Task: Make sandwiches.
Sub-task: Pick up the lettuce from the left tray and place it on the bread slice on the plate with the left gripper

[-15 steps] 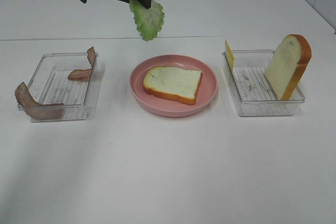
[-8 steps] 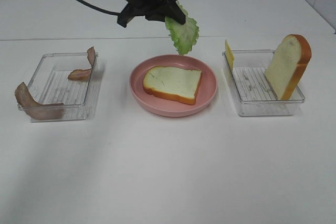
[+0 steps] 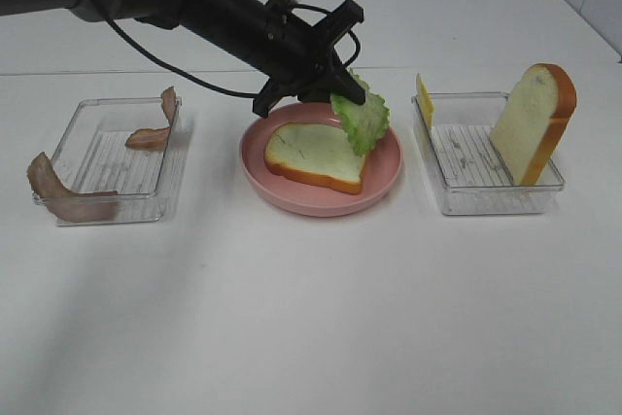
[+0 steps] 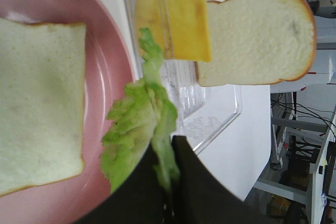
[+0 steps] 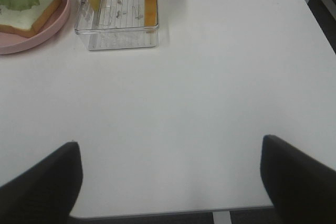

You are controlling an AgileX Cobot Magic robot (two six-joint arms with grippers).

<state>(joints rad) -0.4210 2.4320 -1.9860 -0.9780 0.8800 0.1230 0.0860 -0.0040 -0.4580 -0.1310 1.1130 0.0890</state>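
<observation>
One thick white bread slice [image 3: 319,155] with an orange-brown crust lies flat on the pink plate [image 3: 316,203]. A ruffled green lettuce leaf [image 3: 362,119] hangs over its right end, pinched at the top in the closed jaws of the left gripper [image 3: 342,94]. A second slice [image 3: 533,123] stands on edge, leaning, in the right tray [image 3: 486,201] with a yellow cheese slice [image 3: 424,100] propped at its left wall, and two brown bacon strips [image 3: 68,199] drape over the walls of the left tray [image 3: 107,157].

Bright, even overhead light washes the white table [image 3: 311,318], dimming slightly toward its near left corner. Shadows under the pink plate [image 3: 388,167] are soft and faint. In the left wrist view the lettuce [image 4: 134,129] blurs near the dark fingers [image 4: 199,192].
</observation>
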